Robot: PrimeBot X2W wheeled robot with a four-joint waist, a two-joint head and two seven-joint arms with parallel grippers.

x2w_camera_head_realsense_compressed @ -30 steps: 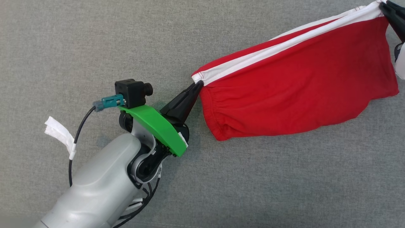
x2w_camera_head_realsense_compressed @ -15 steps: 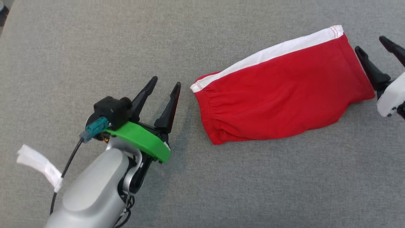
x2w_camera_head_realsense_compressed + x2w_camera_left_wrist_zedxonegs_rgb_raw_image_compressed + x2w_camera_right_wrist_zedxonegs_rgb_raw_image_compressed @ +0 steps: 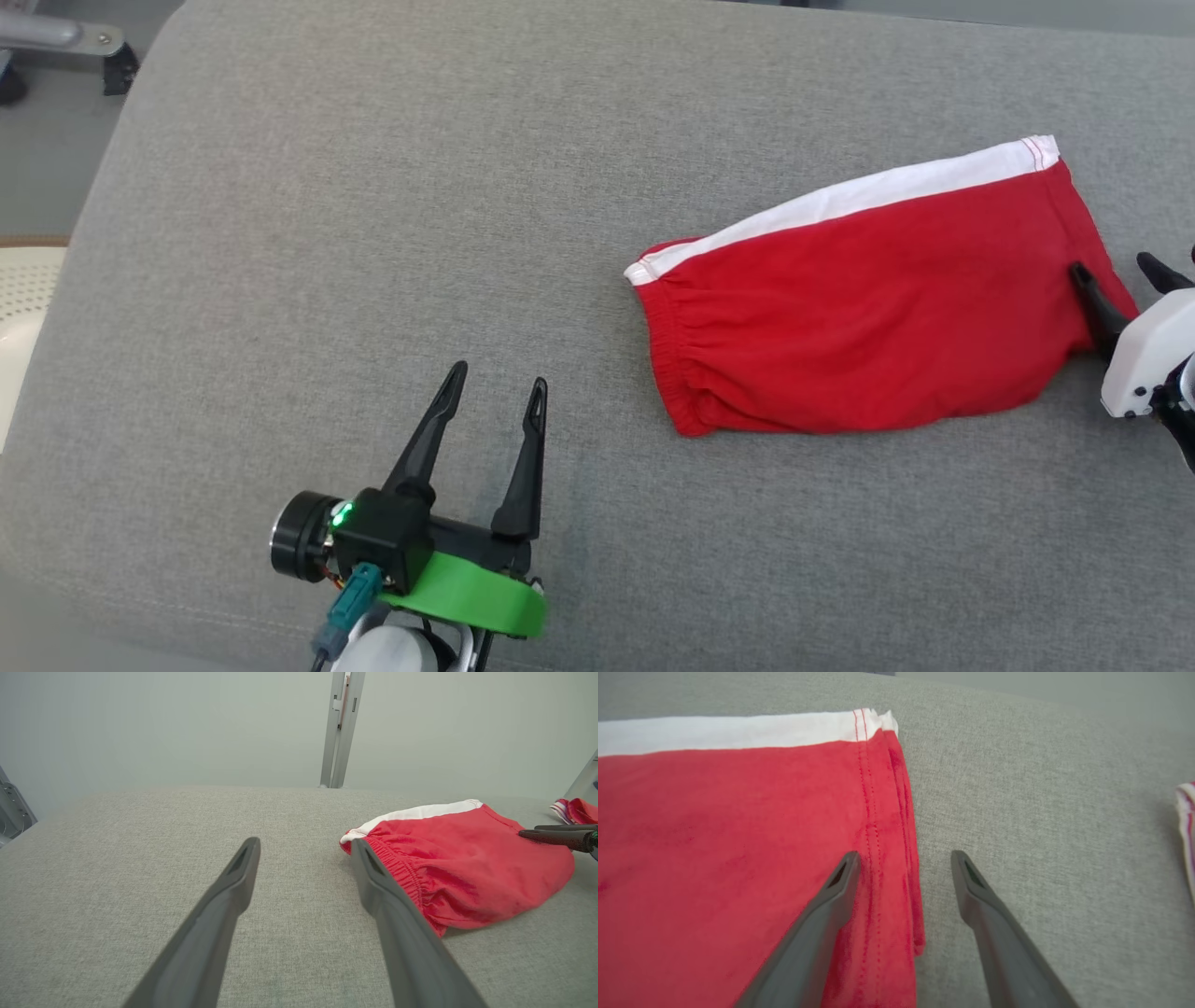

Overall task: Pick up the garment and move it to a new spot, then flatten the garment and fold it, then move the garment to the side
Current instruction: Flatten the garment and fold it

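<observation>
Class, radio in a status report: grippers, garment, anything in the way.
Left gripper open, clear of garment. Right gripper open, astride its hem edge. Garment lies on grey cushion. Another cloth beyond, not obstructing.

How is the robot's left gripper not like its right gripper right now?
The left gripper sits over the bare grey fabric cushion, apart from the red garment with the white stripe. The right gripper is at that garment's hem, with one of its fingers above the red cloth. The left gripper carries a green plastic bracket, and the right gripper has a white casing. Both have dark fingers spread open and hold nothing.
</observation>
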